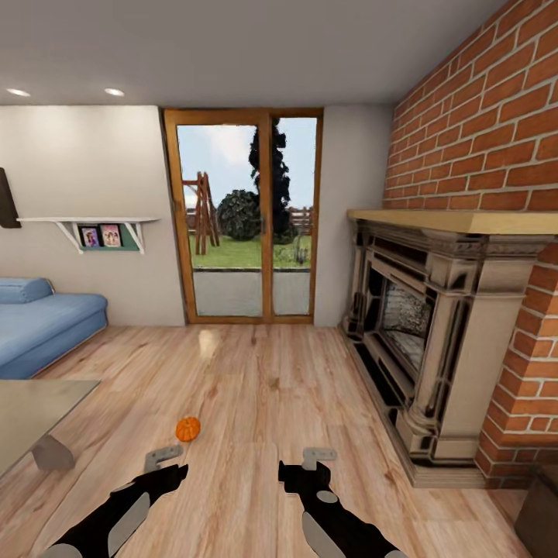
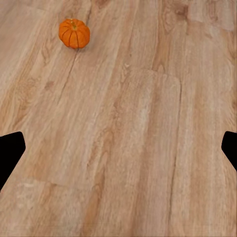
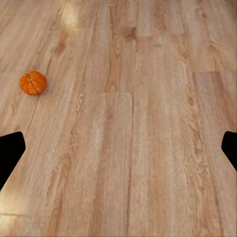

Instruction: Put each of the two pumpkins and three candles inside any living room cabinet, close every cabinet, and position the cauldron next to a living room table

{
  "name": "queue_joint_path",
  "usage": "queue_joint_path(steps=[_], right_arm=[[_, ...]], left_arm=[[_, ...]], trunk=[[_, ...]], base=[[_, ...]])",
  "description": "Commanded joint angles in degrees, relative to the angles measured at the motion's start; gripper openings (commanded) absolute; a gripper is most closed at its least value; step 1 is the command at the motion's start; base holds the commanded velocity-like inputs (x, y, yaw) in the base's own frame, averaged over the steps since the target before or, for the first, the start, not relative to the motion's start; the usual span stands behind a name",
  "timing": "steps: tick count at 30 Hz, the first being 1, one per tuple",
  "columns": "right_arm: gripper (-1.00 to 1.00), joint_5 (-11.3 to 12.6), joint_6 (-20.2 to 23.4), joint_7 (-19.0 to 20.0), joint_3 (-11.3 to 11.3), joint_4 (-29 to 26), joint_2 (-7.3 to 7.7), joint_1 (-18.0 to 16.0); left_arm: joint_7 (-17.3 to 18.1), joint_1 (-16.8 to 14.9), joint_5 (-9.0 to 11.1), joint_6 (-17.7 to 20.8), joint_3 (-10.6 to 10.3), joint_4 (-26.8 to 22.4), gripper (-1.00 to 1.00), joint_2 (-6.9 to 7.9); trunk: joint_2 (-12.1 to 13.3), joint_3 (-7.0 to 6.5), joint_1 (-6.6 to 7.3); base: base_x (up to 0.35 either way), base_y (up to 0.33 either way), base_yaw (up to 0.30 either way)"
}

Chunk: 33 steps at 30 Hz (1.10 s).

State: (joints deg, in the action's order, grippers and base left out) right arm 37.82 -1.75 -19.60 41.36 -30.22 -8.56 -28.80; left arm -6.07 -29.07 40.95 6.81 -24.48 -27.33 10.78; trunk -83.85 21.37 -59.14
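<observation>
Floor (image 1: 263, 387): light wood planks, glossy patch just in front of the door. Landmark: glazed door (image 1: 244, 217), wood frame, two panes, centre of the far wall (image 1: 93, 163). Through it: lawn, shrubs, dark tree, wooden frame, fence. Wall plain off-white. Left of the door: white shelf (image 1: 87, 222) on brackets, two small pictures (image 1: 101, 235) beneath. Further left, lower: blue sofa (image 1: 43, 322). Right of the door: red brick wall (image 1: 480, 116) with an ornate stone fireplace (image 1: 434, 325), pale wood mantel (image 1: 457, 220). Ceiling grey-white, two recessed lights (image 1: 114, 92) lit, left of the door.

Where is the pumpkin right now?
The pumpkin sits on the wooden floor, just ahead of the left hand, right of the table.
</observation>
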Motion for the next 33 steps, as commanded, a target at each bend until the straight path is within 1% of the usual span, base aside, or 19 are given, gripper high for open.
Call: queue_joint_path(steps=[1, 7, 11, 18, 33], right_arm=[[1.0, 0.59, -0.18, -0.44, 0.48, -0.02, 0.03, -0.08], [1.0, 0.59, -0.18, -0.44, 0.48, -0.02, 0.03, -0.09], [1.0, 0.59, -0.18, -0.44, 0.48, -0.02, 0.03, -0.07], [1.0, 0.59, -0.18, -0.44, 0.44, -0.02, 0.08, -0.05], [1.0, 0.59, -0.18, -0.44, 0.32, 0.07, 0.13, -0.06]], left_arm=[[-0.52, -0.02, 0.53, 0.17, -0.48, -0.18, 1.0, 0.1], [-0.49, -0.02, 0.48, 0.11, -0.49, -0.23, 1.0, 0.13], [-0.45, -0.02, 0.46, -0.25, -0.54, -0.4, 1.0, 0.17], [-0.47, -0.02, 0.45, -0.51, -0.56, -0.64, 1.0, 0.14], [-0.66, -0.02, 0.31, -0.68, -0.57, -0.49, 1.0, -0.01]], trunk=[[-0.04, 0.07, -0.04], [-0.04, 0.07, -0.04], [-0.04, 0.06, -0.04], [-0.04, -0.05, -0.04], [-0.04, -0.48, -0.04]], base=[[0.328, 0.13, -0.173], [0.306, 0.155, -0.242], [0.16, 0.163, -0.276], [0.041, 0.05, -0.283], [0.003, 0.004, -0.284]])
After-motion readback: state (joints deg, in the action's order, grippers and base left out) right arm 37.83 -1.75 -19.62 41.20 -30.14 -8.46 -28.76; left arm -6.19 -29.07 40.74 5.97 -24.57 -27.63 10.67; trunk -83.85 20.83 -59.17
